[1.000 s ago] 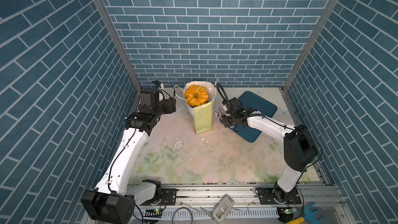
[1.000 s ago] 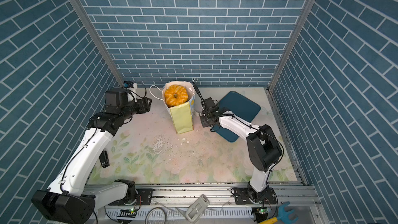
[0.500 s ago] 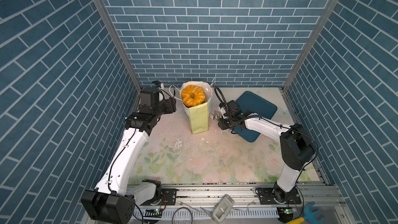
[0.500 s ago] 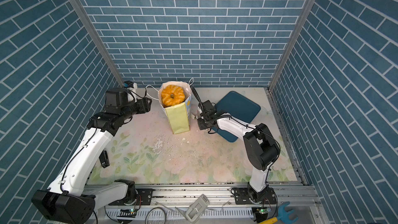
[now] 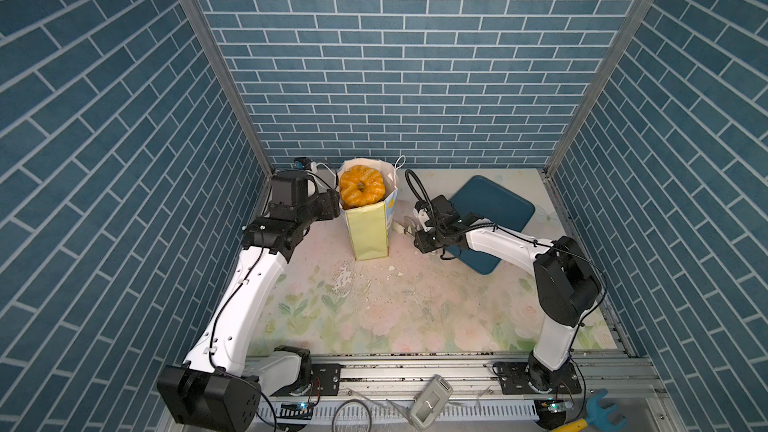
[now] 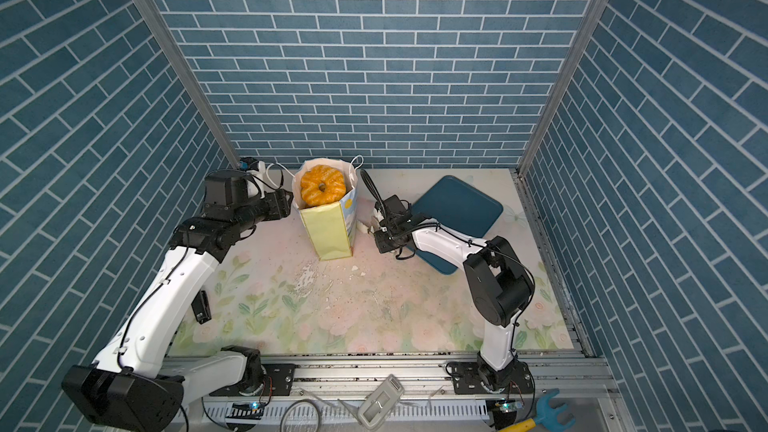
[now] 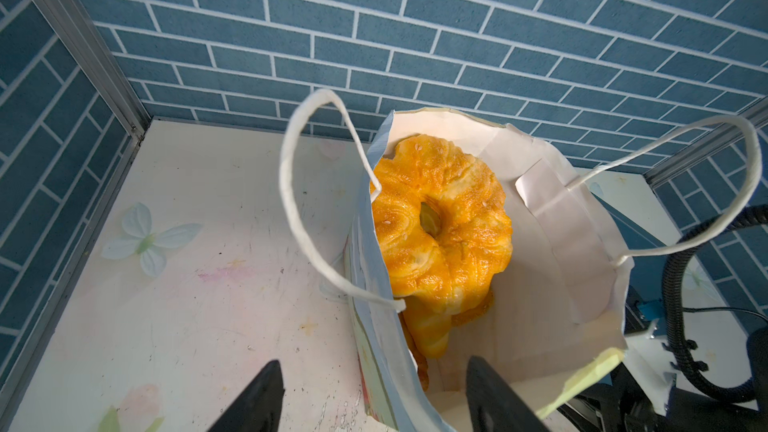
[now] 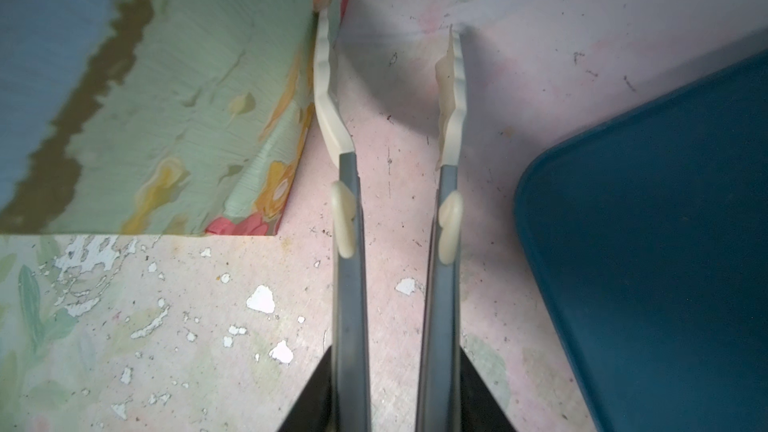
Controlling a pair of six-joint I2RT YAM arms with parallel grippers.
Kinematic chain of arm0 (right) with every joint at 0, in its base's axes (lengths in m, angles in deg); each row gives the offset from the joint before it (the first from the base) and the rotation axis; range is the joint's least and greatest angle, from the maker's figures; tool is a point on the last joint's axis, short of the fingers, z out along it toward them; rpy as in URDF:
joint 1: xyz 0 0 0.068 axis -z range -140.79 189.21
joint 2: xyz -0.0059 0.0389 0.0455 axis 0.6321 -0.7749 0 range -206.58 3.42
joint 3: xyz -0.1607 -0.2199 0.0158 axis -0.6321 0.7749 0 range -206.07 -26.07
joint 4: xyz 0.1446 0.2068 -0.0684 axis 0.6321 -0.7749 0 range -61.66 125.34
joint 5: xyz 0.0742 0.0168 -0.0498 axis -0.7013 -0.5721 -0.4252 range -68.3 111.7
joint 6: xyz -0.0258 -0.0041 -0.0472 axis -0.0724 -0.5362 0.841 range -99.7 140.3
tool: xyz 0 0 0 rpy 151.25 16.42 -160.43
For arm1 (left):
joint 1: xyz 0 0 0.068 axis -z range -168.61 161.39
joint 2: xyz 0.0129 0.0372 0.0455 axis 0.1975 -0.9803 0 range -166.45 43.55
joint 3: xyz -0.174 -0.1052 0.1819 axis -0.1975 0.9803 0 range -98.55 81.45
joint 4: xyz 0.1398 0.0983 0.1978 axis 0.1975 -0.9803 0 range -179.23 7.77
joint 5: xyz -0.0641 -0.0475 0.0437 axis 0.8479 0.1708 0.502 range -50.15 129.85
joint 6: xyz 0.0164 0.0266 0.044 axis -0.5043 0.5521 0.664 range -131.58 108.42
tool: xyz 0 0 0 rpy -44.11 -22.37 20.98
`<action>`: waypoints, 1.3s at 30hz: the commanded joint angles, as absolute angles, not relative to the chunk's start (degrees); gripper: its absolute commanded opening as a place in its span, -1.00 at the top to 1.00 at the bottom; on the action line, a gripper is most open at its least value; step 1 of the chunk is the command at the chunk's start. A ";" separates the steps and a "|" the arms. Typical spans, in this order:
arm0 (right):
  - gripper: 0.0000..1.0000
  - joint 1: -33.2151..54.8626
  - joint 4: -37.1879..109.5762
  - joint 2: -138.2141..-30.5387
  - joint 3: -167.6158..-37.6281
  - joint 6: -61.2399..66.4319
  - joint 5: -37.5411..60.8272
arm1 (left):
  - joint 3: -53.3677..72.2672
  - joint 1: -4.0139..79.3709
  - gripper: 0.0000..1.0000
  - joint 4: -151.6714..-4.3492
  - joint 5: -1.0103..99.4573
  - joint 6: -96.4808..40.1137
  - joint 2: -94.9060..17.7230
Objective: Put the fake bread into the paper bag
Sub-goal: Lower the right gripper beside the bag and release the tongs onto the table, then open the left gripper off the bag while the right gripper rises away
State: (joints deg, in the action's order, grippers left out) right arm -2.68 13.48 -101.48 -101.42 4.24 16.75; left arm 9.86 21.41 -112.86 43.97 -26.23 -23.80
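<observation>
In both top views the bag [image 5: 370, 234] stands upright with a ring bread [image 5: 360, 189] at its mouth. The tray [image 5: 494, 209] is bare. My left claw [image 5: 332, 206] sits at the bag's rim. Left wrist view: its jaws stand apart, straddling the bag wall and gripping nothing. Right wrist view: my right claw [image 8: 395, 405] clenches the tongs [image 8: 351, 284], whose tips are empty beside the bag. Loading appears complete. Next, back both claws away without tipping the bag.
</observation>
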 commanded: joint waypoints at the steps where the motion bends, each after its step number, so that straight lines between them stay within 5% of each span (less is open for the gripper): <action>1: 0.20 -2.89 13.72 -101.35 -101.36 5.26 17.92 | 10.09 21.23 -0.42 -112.46 43.81 -25.81 -24.55; 16: 0.13 -3.02 14.27 -100.57 -94.67 3.17 16.97 | 9.74 21.23 -0.42 -112.29 43.81 -26.15 -24.43; 39: -0.44 -2.94 12.11 -97.23 -92.09 6.12 20.62 | 8.48 20.96 -0.42 -113.34 41.35 -25.48 -22.27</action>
State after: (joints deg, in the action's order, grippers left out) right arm -3.03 13.21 -99.07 -93.38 5.33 19.19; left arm 9.79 21.30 -112.84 42.16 -26.06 -23.39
